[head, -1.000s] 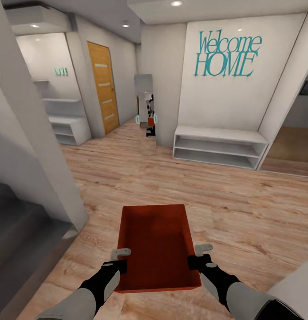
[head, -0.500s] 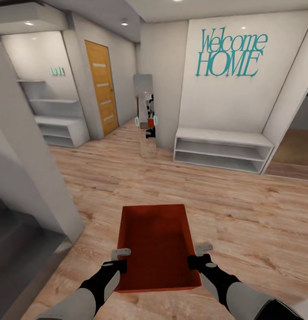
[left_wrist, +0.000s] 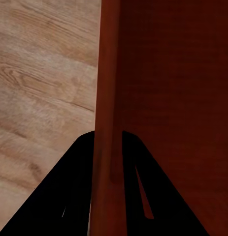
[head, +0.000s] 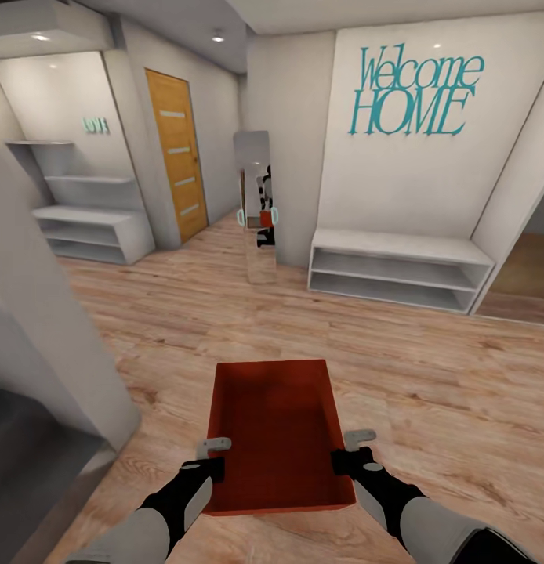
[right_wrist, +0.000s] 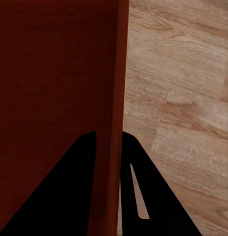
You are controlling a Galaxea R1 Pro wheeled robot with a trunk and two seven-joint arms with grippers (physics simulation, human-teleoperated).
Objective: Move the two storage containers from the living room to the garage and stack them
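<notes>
Both grippers hold one storage container [head: 276, 427] level before the trunk, left gripper [head: 212, 454] and right gripper [head: 351, 449] each pinching a side wall. Wood floor [head: 429, 368] ahead is open; shelf bench [head: 397, 269] and mirror [head: 256, 205] stand well apart. Left wrist: fingers straddle the wall [left_wrist: 108, 123]. Right wrist: likewise [right_wrist: 114, 123]. Judged stiff and light; the thin rims may slip.

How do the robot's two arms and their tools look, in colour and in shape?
Both arms match. Each has a smooth pale grey forearm that changes into a black wrist section with a small grey patch. The left tool and the right tool end in short, light grey, flat fingers. In the wrist views the fingers appear as plain black wedge shapes. No cables or markings are visible.
</notes>
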